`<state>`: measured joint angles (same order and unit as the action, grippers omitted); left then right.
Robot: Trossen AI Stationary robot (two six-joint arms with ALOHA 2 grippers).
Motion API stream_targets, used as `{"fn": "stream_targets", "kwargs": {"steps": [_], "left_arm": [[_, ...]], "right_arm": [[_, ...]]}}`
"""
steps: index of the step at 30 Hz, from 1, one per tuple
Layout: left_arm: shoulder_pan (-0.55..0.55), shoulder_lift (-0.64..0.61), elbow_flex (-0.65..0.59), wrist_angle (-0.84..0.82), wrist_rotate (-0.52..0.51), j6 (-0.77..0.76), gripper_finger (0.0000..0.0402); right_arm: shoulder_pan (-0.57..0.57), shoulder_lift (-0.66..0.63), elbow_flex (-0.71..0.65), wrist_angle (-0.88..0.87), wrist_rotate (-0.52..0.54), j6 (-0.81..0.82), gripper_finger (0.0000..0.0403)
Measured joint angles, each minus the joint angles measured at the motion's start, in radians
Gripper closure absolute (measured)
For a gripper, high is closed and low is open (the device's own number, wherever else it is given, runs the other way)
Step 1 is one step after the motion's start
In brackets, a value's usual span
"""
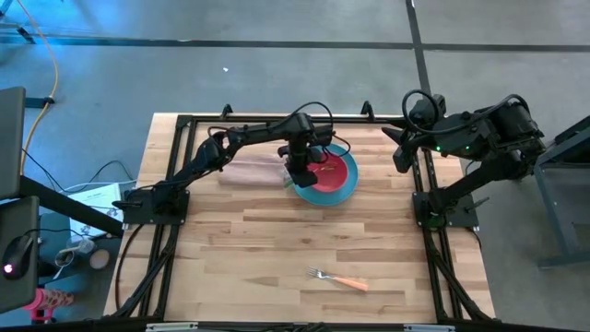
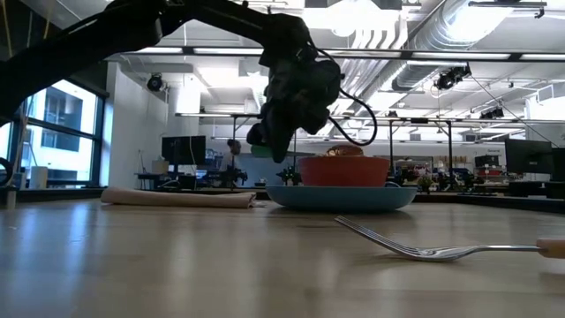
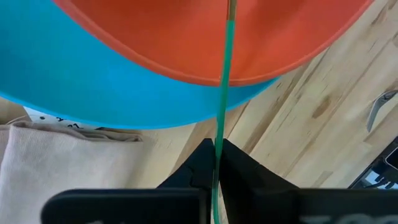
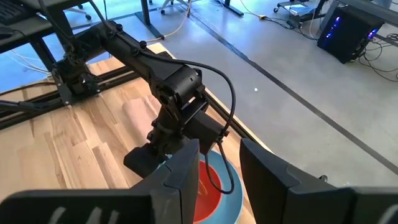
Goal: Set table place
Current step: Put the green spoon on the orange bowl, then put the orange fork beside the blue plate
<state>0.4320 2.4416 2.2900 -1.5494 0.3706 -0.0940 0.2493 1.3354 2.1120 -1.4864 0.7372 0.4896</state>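
Observation:
A red bowl (image 1: 342,170) stands on a round blue plate (image 1: 323,195) at the table's far middle. A beige folded napkin (image 1: 247,172) lies flat to the left of the plate. My left gripper (image 1: 300,173) is above the plate's left edge, shut on the green-handled spoon (image 3: 222,74). A silver fork with an orange handle (image 1: 337,278) lies flat near the table's near edge. My right gripper (image 1: 403,155) is open and empty, raised at the table's far right. My left gripper pinches the spoon's green handle (image 3: 218,138) between its two fingers (image 3: 239,165). The handle runs on past the fingertips, across the plate's rim (image 3: 93,81) and over the red bowl (image 3: 186,31). Its gold end (image 3: 231,4) is above the bowl; whether it rests there I cannot tell.
Black frame rails (image 1: 424,184) run along the left, right and far sides of the wooden table (image 1: 277,240). Bare wood lies between the plate and the fork. In the low view the fork is nearest the camera.

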Motion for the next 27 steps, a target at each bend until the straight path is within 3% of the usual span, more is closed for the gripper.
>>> {"fn": "stream_targets", "kwargs": {"steps": [15,21,27], "left_arm": [[0.0,-0.018,0.062,0.054,-0.047,-0.003,0.0287],[-0.005,-0.075,0.064,0.011,-0.124,0.021,0.0262],[-0.094,-0.194,0.065,-0.013,-0.285,0.018,0.0262]], "right_arm": [[0.0,0.0,0.0,0.0,-0.001,-0.012,0.0295],[0.0,0.0,0.0,-0.002,-0.001,-0.012,0.0295],[0.0,0.0,0.0,-0.026,0.0,-0.01,0.0295]]}}
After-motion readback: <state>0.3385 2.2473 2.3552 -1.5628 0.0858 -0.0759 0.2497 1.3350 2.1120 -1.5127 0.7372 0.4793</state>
